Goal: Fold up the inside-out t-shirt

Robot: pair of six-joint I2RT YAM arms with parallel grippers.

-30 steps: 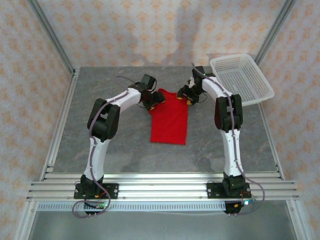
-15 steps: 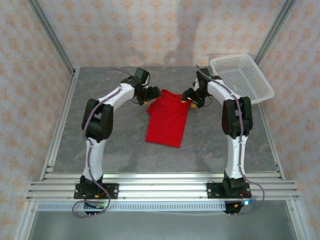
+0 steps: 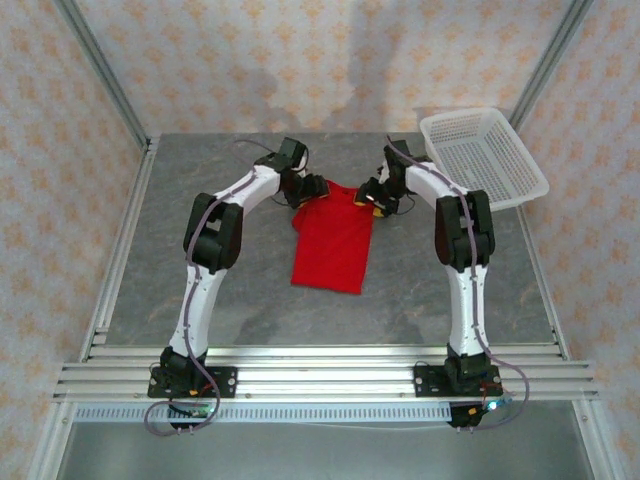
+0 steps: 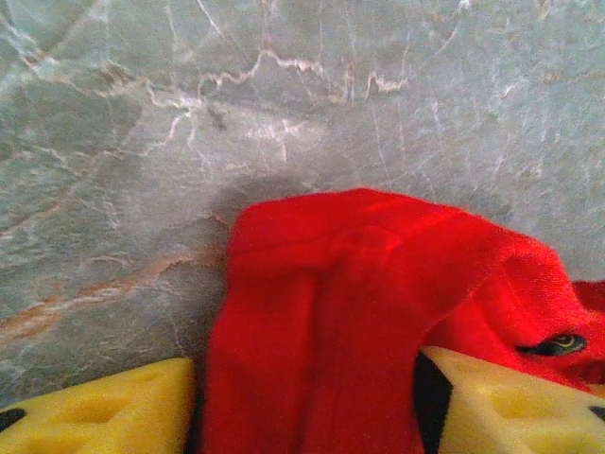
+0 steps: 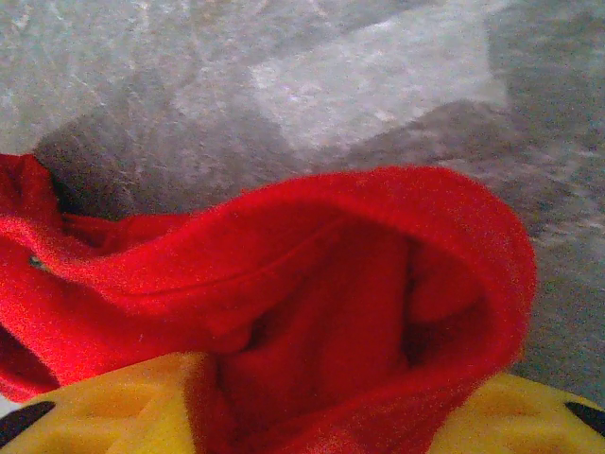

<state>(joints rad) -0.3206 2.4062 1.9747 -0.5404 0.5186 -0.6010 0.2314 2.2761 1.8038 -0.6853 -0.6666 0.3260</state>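
Observation:
The inside-out t-shirt [image 3: 332,245] is bright red and lies as a narrow upright strip in the middle of the grey table. Its far end is bunched between both grippers. My left gripper [image 3: 312,190] is at the far left corner. In the left wrist view a thick fold of red cloth [image 4: 359,284] fills the span between the yellow fingers [image 4: 104,416] of that gripper [image 4: 307,383]. My right gripper [image 3: 368,196] is at the far right corner. In the right wrist view a raised loop of shirt [image 5: 284,255] sits between and over the fingers [image 5: 113,407] of that gripper [image 5: 321,388].
A white mesh basket [image 3: 485,155] stands at the far right corner of the table, just beyond the right arm. Bare marbled tabletop [image 3: 240,300] lies left, right and in front of the shirt. Aluminium posts frame the cell's edges.
The shirt has slid a little to the left. Both grippers stayed at its far corners, and their jaws have narrowed on the cloth.

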